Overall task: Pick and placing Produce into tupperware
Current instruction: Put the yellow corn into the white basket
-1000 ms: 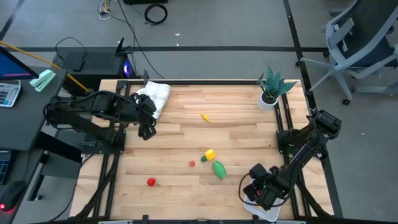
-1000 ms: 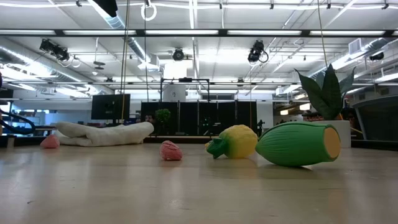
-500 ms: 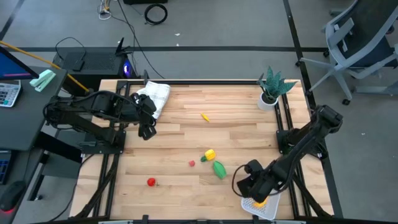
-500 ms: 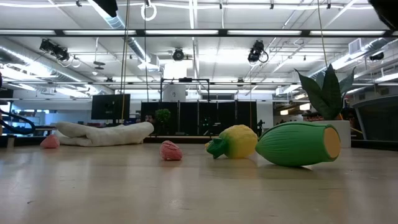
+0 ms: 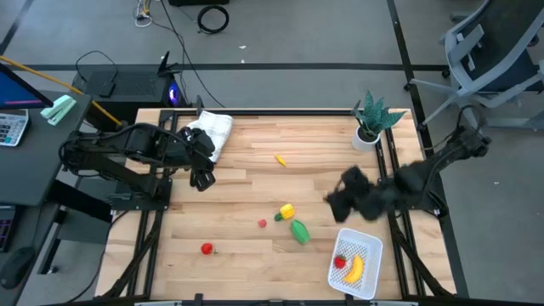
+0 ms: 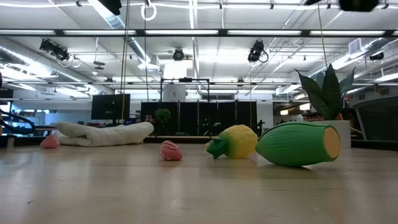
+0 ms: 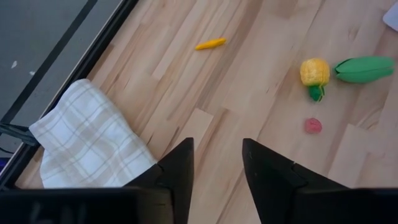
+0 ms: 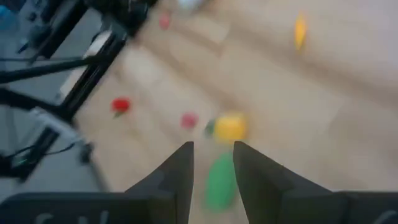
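The white basket [image 5: 367, 246] sits at the table's near right corner with the yellow banana [image 5: 354, 269] and a red piece [image 5: 341, 261] inside. On the bare wood lie the yellow pepper [image 5: 286, 212], the green oblong piece [image 5: 299, 231], two red pieces [image 5: 263, 223] [image 5: 206, 248] and the small yellow-orange piece [image 5: 280, 159]. My right gripper [image 5: 337, 201] [image 8: 212, 149] is open and empty, up in the air on the far side of the basket, right of the pepper [image 8: 230, 126] and green piece [image 8: 217, 180]. My left gripper [image 5: 201, 178] [image 7: 217, 146] waits open near the left edge.
A white checked cloth [image 5: 211, 132] lies at the far left corner, close to my left gripper. The spiky green plant in a white pot [image 5: 372, 123] stands at the far right corner. In the low view the green piece [image 6: 298, 143] and pepper [image 6: 236, 141] lie side by side.
My right arm has risen from over the basket at the near right corner and swung toward the far edge and the table's middle. The basket, covered by the gripper before, now shows the banana and a red piece inside. The produce on the wood has stayed put.
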Robot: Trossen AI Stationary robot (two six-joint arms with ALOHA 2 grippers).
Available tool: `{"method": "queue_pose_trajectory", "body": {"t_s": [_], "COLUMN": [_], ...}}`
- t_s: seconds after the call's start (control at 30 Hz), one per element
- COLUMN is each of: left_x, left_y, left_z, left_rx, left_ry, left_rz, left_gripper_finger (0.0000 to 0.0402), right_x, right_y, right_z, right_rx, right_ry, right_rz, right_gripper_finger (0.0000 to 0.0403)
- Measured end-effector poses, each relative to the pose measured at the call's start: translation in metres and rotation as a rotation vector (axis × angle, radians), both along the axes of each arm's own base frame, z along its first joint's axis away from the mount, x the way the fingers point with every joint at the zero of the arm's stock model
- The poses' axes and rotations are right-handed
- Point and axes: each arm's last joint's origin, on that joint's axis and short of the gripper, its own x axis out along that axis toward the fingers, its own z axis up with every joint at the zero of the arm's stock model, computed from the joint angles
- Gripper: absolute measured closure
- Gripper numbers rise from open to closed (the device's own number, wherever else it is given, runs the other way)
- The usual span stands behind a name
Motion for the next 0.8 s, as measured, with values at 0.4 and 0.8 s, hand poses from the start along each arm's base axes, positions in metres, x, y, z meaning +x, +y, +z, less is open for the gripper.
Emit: {"method": "queue_pose_trajectory", "body": {"t_s": [0.4,0.8], "left_x": [0.001,0.001], "left_y": [0.001,0.001], "left_z": [0.001,0.001], "left_rx": [0.017,0.017], "left_ry": [-0.014,-0.013], "left_rz": [0.012,0.012], "left_gripper_finger": [0.0244,0.0237], "right_x": [0.056,0.126], "right_y": [-0.114,-0.165], "right_z": [-0.031,-0.116], "right_rx": [-0.165,-0.086], "right_ry": [0.278,0.370], "right_rz": [-0.015,0.013], "right_gripper_finger": [0.0243,0.0211]}}
